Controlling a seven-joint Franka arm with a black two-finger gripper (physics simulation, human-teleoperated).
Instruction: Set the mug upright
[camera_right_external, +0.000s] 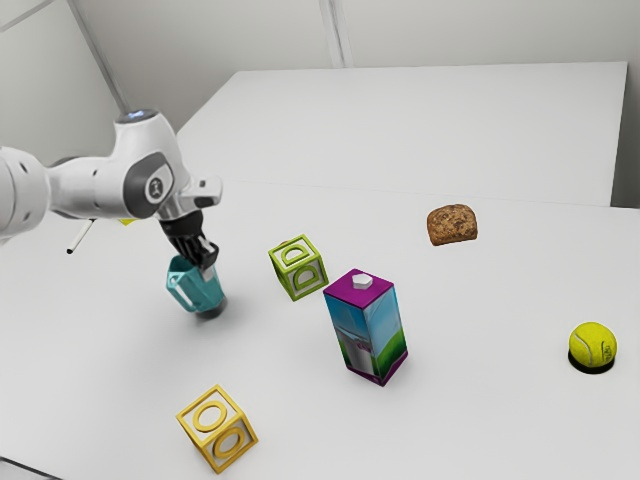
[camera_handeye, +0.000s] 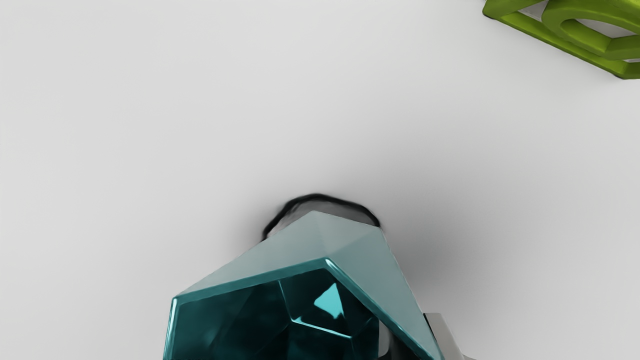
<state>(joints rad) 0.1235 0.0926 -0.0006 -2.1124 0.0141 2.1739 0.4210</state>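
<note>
Mug (camera_right_external: 199, 290), faceted and teal, stands mouth up and close to upright on or just over the white bench (camera_right_external: 500, 300); whether its base bears full weight, cannot tell. Black two-finger hand (camera_right_external: 207, 264) has its wall pinched at the rim, one finger inside, the other finger (camera_handeye: 442, 332) against the outside. Loop handle (camera_right_external: 180, 293) on the side away from the green openwork block (camera_right_external: 299, 267). Judgement: good work here means the base meeting the bench flat, no shove sideways, grip eased only once it sits level; let go on a lean, it could rock over or drag by the inner finger. Hand angles down from the white arm (camera_right_external: 150, 185), wrist bent, reaching in from the exterior view's left. Farther out: purple-topped carton (camera_right_external: 372, 330), yellow openwork block (camera_right_external: 217, 428), brown bread lump (camera_right_external: 452, 225), yellow-green tennis ball (camera_right_external: 592, 345).
</note>
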